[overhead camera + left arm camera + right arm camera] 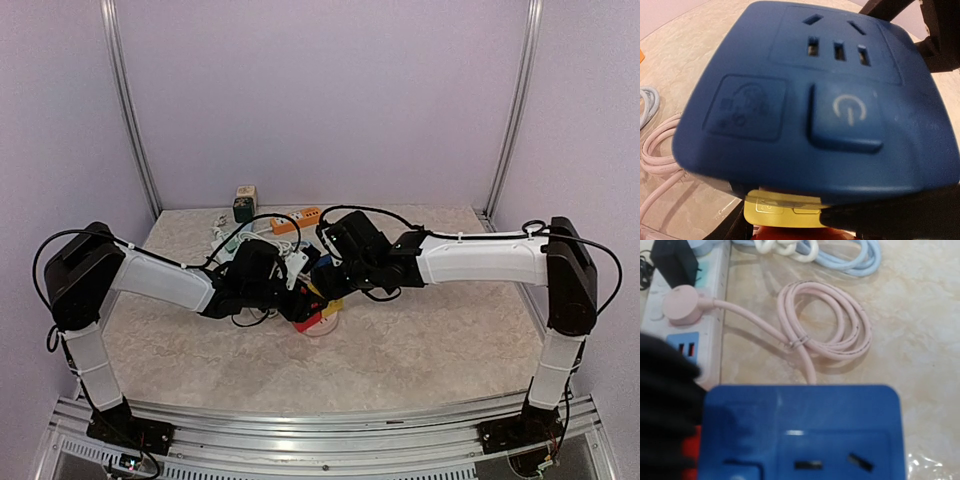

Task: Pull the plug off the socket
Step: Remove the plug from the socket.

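A stack of socket blocks stands at the table's middle: blue (316, 272) on top, then yellow (331, 305), then red (309, 321). The left wrist view is filled by the blue block (820, 100), with its power button and empty slots. The yellow block (785, 212) and a sliver of the red one (790, 235) show beneath it. My left gripper (292, 283) has dark fingers (880, 220) pressed against both sides of the red block. My right gripper (328, 282) is at the stack from the right. Its fingers are closed on the sides of the blue block (800, 435).
A white power strip (715, 340) lies left of the stack with a pink plug (680, 305) and a black adapter (672, 260) in it. A coiled pink cable (830, 325) and light blue cable (855, 260) lie behind. An orange strip (297, 220) and small box (245, 203) sit farther back.
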Action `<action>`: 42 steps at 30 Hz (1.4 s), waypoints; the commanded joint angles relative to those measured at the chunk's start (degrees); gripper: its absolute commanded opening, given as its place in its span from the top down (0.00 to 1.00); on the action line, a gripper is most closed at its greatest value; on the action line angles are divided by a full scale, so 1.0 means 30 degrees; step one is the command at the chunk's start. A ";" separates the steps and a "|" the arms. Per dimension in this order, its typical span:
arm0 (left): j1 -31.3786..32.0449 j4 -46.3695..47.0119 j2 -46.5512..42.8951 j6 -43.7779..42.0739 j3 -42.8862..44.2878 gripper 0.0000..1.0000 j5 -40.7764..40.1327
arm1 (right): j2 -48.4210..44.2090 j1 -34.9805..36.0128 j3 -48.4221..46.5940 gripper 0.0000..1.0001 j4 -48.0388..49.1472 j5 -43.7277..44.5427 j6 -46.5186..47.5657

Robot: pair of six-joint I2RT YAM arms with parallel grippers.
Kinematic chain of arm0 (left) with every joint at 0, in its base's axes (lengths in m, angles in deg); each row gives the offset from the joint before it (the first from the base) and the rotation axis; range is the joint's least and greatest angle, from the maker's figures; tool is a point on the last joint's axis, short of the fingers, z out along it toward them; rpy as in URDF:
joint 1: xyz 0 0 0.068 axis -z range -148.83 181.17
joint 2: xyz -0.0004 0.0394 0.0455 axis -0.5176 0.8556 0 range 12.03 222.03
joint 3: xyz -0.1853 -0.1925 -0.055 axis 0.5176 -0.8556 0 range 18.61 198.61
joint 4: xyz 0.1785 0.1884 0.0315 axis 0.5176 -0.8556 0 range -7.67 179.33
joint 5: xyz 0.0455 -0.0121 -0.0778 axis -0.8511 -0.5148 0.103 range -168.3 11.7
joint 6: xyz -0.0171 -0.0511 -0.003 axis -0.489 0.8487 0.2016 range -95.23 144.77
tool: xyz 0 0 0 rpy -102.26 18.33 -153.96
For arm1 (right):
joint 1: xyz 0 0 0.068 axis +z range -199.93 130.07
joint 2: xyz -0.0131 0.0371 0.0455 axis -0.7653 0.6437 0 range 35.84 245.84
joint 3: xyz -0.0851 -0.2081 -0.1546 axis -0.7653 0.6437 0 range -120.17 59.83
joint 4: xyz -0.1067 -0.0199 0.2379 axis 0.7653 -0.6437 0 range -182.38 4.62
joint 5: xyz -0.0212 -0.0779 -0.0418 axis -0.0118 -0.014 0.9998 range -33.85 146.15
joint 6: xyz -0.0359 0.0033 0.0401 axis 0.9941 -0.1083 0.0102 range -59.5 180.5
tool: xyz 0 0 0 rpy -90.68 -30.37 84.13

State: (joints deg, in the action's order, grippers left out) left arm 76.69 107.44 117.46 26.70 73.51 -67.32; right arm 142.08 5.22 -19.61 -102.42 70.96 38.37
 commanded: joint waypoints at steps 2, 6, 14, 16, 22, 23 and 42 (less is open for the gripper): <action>-0.0059 -0.2208 0.0825 0.0263 0.0052 0.79 -0.0663 | -0.0173 0.0453 -0.0858 1.00 -0.0925 0.2008 0.0259; 0.0029 -0.2372 0.0798 0.0340 0.0031 0.79 -0.0948 | -0.0429 0.0445 -0.0507 1.00 -0.0357 0.1372 0.0218; 0.0179 -0.2217 0.0830 0.0448 -0.0163 0.79 -0.0939 | -0.0457 0.0289 -0.0454 1.00 0.0014 0.0500 0.0208; 0.0179 -0.2227 0.0856 0.0390 -0.0137 0.80 -0.0922 | -0.0539 0.0228 -0.0376 1.00 0.0150 0.0337 0.0198; 0.0179 -0.2312 0.0805 0.0294 -0.0134 0.80 -0.1037 | -0.1027 -0.0548 0.0422 1.00 0.1235 -0.1733 -0.0229; 0.0179 -0.2315 0.0805 0.0293 -0.0134 0.80 -0.1044 | -0.1172 -0.0731 0.0668 1.00 0.1604 -0.2458 -0.0447; 0.0179 -0.2293 0.0853 0.0284 -0.0174 0.81 -0.1141 | -0.1772 -0.1902 0.1915 1.00 0.3232 -0.4581 -0.1486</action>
State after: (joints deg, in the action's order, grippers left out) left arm 77.34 106.87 117.61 27.25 73.84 -69.35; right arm 139.98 -0.18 -13.91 -95.36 58.82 36.10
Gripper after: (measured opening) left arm 0.630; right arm 0.631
